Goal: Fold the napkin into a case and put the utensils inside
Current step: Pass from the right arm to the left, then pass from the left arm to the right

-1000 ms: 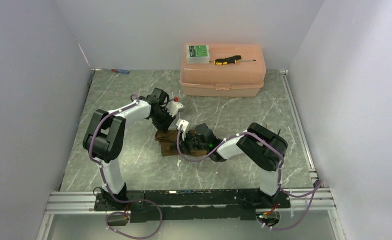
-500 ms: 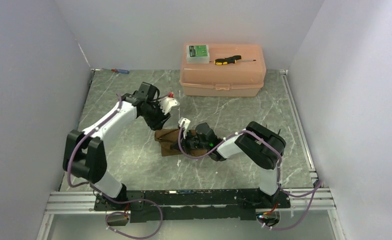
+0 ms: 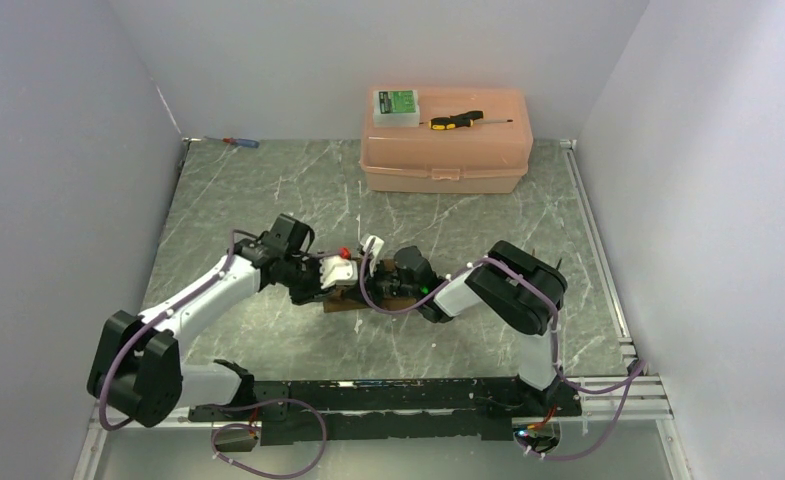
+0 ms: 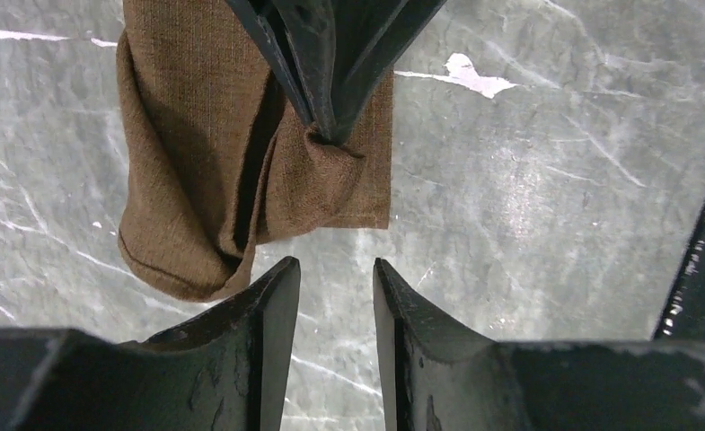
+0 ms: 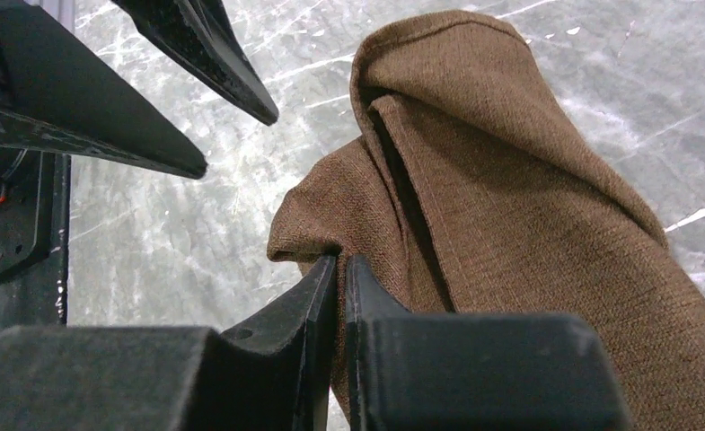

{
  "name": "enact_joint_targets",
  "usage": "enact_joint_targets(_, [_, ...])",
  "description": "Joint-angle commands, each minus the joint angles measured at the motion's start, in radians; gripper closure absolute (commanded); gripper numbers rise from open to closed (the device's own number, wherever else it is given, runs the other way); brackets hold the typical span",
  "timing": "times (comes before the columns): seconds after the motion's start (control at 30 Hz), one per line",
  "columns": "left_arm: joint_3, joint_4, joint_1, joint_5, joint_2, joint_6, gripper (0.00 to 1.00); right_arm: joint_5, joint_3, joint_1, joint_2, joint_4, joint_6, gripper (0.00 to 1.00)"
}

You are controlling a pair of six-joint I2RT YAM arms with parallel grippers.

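Pinching of the napkin [image 5: 510,197] is done by the right pincer [image 5: 341,260], whose fingers are closed on a small tuck of cloth at one edge; the grip is shallow, at the very tips. The left pincer [image 4: 335,265] is held partly open with nothing between its fingers, low over the table [image 4: 555,180] and just beside the napkin's near edge; whether it touches cannot be told. The napkin lies at mid-table between the two arms, doubled into a loose band with one long overlap and a rounded, puffed corner. No diagonal flap is formed, so the case is judged unfinished. Utensils cannot be made out in any view. Step in hand, as judged: the free edge is to be taken by the left pincer while the tuck is anchored by the right. To be done well, a single layer at the bulging corner should be taken, not the whole bundle, so that the fold beneath is not dragged open. The cloth should be drawn taut against the anchor, laid over, and creased on the table before the right grip is released. Risk noted: the pincers are close together, and the anchoring fingers could be knocked.
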Motion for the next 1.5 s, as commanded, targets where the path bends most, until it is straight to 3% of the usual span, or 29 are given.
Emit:
enact_joint_targets(0.0, [-0.093,0.233,-0.016,0.049,-0.074,0.086,0.59,-0.039,-0.025,-0.014,0.008,0.105,0.044,0.87])
enact_joint_targets(0.43, [-0.295,0.556,-0.065,0.060,-0.102,0.189,0.58,-0.121,-0.040,-0.053,0.046,0.252,0.147,0.82])
enact_joint_targets(0.63, [-0.236,0.563,-0.065,0.027,-0.035,0.125,0.76,-0.150,-0.048,-0.053,0.045,0.252,0.139,0.76])
enact_joint_targets(0.8, [-0.243,0.540,-0.065,0.054,-0.054,0.117,0.97,-0.152,-0.056,-0.070,0.017,0.247,0.116,0.56])
enact_joint_targets(0.93, [-0.239,0.517,-0.065,0.041,-0.067,0.075,0.97,-0.160,-0.078,-0.112,0.002,0.320,0.123,0.50])
enact_joint_targets(1.17, [-0.214,0.515,-0.065,0.013,-0.056,-0.003,0.97,-0.193,-0.089,-0.122,0.004,0.452,0.074,0.49])
enact_joint_targets(1.47, [-0.194,0.519,-0.066,-0.013,-0.030,-0.064,0.97,-0.184,-0.079,-0.077,0.009,0.438,-0.030,0.46])
